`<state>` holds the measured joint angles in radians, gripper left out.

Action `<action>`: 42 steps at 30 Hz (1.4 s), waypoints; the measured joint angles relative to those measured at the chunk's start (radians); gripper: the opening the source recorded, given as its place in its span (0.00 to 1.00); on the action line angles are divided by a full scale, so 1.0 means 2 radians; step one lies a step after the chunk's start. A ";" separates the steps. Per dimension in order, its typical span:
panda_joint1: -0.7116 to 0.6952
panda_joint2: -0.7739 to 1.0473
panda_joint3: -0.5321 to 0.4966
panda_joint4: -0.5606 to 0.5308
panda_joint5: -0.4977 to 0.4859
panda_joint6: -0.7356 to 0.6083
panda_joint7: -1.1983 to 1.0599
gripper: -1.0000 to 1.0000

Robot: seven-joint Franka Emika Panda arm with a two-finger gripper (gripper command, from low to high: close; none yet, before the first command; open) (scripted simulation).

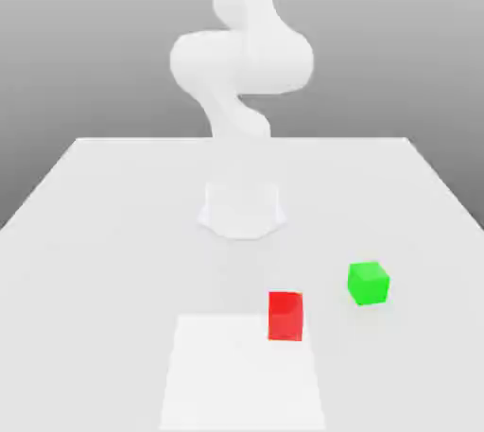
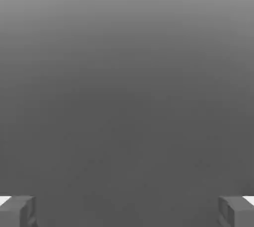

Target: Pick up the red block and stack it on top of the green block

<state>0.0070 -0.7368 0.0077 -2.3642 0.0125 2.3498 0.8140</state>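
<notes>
Red block (image 1: 285,316) sits on the white tabletop (image 1: 113,222), near the green block (image 1: 368,284) on the exterior view's right, the two apart. Both are plain, smooth, matte cubes. The gripper (image 2: 127,211) is spread wide with nothing between its grey fingertips (image 2: 17,211).

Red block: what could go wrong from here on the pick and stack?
The red block sits close to the green block, so the open claw may nudge the green one while descending. The green top is small; an off-centre release could topple the stack.
</notes>
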 joint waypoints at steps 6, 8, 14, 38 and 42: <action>0.010 0.092 0.016 -0.090 0.016 0.071 0.022 0.50; 0.014 0.123 0.023 -0.120 0.020 0.094 0.030 0.50; 0.024 0.223 0.047 -0.216 0.025 0.170 0.062 0.50; 0.063 0.343 0.027 -0.277 -0.002 0.259 0.109 0.00; 0.101 0.297 0.046 -0.285 0.028 0.222 0.107 0.00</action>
<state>0.2089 -0.1432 0.0992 -2.9343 0.0683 2.7941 1.0277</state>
